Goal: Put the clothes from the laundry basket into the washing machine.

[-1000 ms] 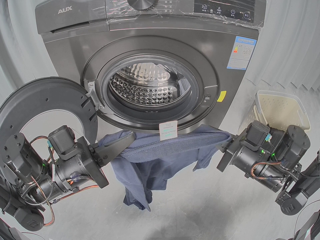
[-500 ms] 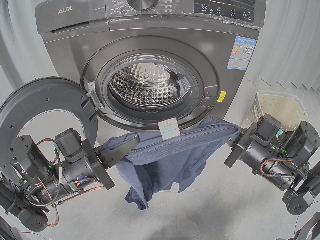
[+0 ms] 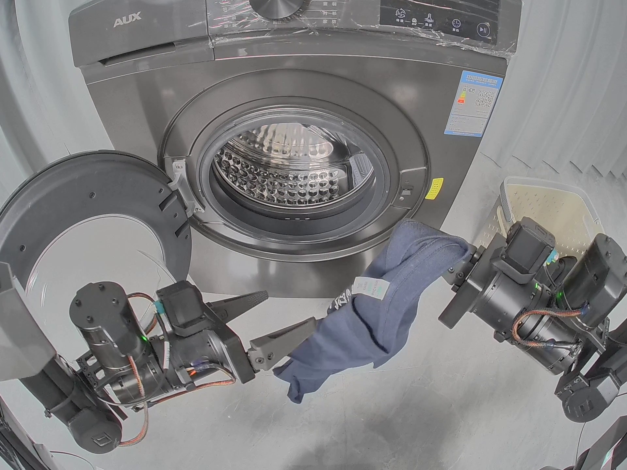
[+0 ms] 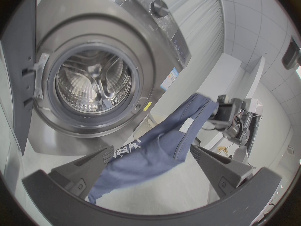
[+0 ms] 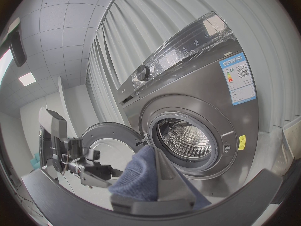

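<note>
left gripper (image 3: 286,313) let go, lowered, jaws wide | blue garment (image 3: 392,288) hangs from clamped right gripper (image 3: 459,264)

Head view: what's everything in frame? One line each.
washing machine: one, dark grey, facing the robot.
door: one, dark grey, swung open to the robot's left.
garment: one, navy with white tag, hanging before the machine, below its opening.
laundry basket: one, cream, floor right of the machine.
curtain: one, pale grey, behind the machine.
left pincer: one, black, open, at the garment's lower end.
right pincer: one, black, shut on the garment's upper end.
</note>
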